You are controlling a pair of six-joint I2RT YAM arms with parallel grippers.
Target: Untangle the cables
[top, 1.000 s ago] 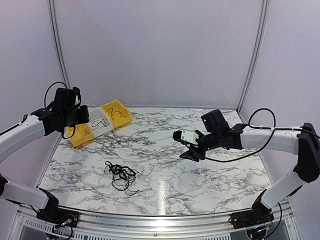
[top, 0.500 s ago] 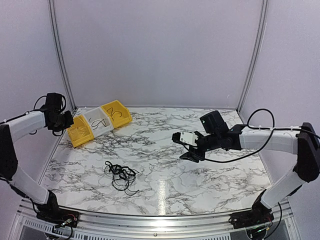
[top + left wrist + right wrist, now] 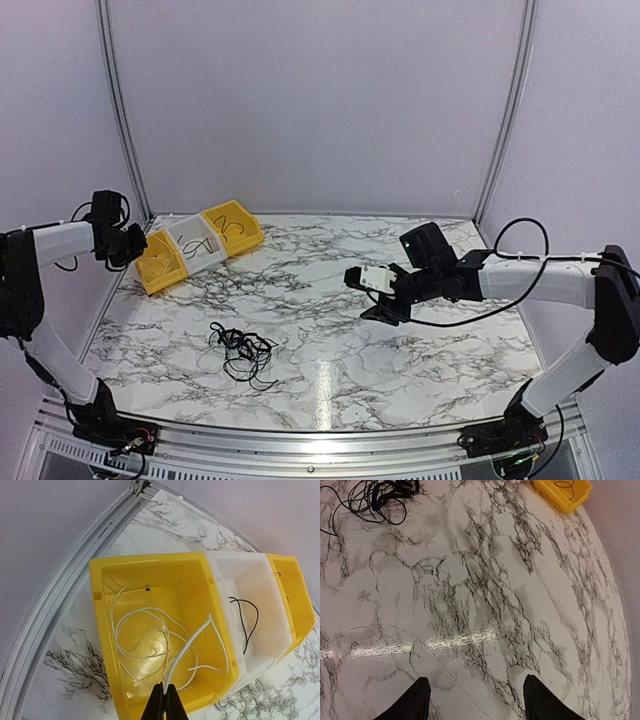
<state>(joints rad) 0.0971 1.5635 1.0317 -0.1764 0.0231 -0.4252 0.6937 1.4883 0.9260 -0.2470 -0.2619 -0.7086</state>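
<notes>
Black cables (image 3: 243, 350): a loose tangle on the table (image 3: 400, 370), front left, well apart from both arms.
Handling: expect light, limp, snag-prone cord; take hold of an outer loop or an end piece, not the knot.
Left gripper (image 3: 165, 702): jaws pinch a white cable (image 3: 150, 640) over the yellow bin (image 3: 150, 562).
Right gripper (image 3: 476, 680): jaws spread, holding nothing.

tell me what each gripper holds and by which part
Left gripper pinches one strand of the white cable above the yellow bin; right gripper open, empty.
</notes>
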